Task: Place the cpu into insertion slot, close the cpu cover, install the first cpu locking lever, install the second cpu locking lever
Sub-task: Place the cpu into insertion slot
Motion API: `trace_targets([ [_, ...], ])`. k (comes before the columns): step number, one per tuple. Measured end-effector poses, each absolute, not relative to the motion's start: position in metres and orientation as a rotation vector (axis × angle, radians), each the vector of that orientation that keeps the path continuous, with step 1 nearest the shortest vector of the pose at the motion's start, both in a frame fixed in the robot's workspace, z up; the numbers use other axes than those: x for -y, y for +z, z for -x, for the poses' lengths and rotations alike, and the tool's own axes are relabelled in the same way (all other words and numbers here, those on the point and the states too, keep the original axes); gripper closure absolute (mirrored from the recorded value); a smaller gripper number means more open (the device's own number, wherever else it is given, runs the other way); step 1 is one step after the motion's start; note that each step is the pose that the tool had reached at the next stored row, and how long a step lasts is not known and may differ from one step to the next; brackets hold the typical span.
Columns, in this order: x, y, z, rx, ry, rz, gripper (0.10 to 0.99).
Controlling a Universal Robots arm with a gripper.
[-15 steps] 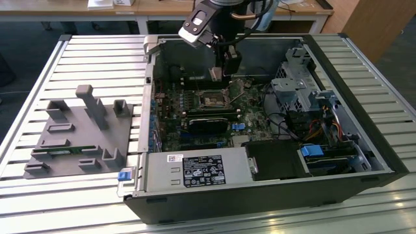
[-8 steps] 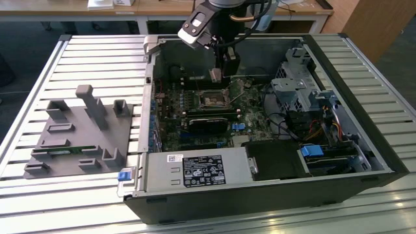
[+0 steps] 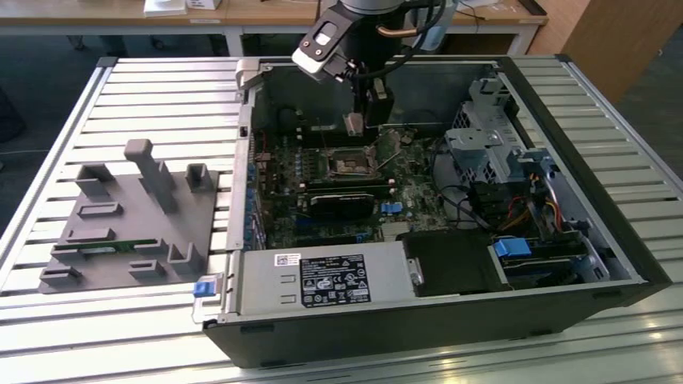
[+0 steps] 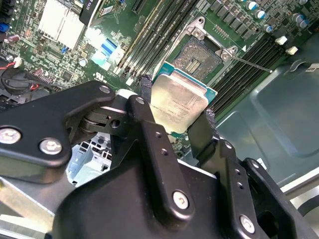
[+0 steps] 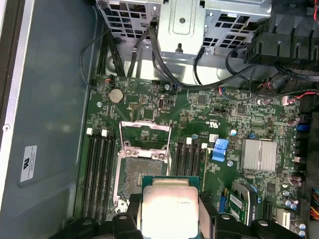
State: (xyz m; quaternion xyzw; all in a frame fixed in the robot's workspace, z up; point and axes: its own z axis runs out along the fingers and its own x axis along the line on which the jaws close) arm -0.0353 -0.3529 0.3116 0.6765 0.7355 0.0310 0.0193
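Fingers [image 4: 149, 124] pinched cpu [image 4: 177, 102] by two opposite edges, held near open slot [image 4: 202, 52]; light, stiff, fragile chip, so edge grip seemed right.

One cpu [image 5: 169, 211], one insertion slot [image 5: 144, 177], one cpu cover [image 5: 144, 123]. One claw [image 4: 177, 99] with two fingers [image 4: 149, 124]. One computer case [image 3: 449, 320] and one grey tray [image 3: 117, 232] on the counter [image 3: 160, 96]. One coin cell [image 5: 115, 95], one silver heatsink [image 5: 259, 154].
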Motion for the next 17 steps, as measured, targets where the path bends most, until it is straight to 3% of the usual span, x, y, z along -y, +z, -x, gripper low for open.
trace_targets([
  [17, 0.3529, 0.3071, 0.0353, -2.283, 0.096, -2.100, 0.545],
])
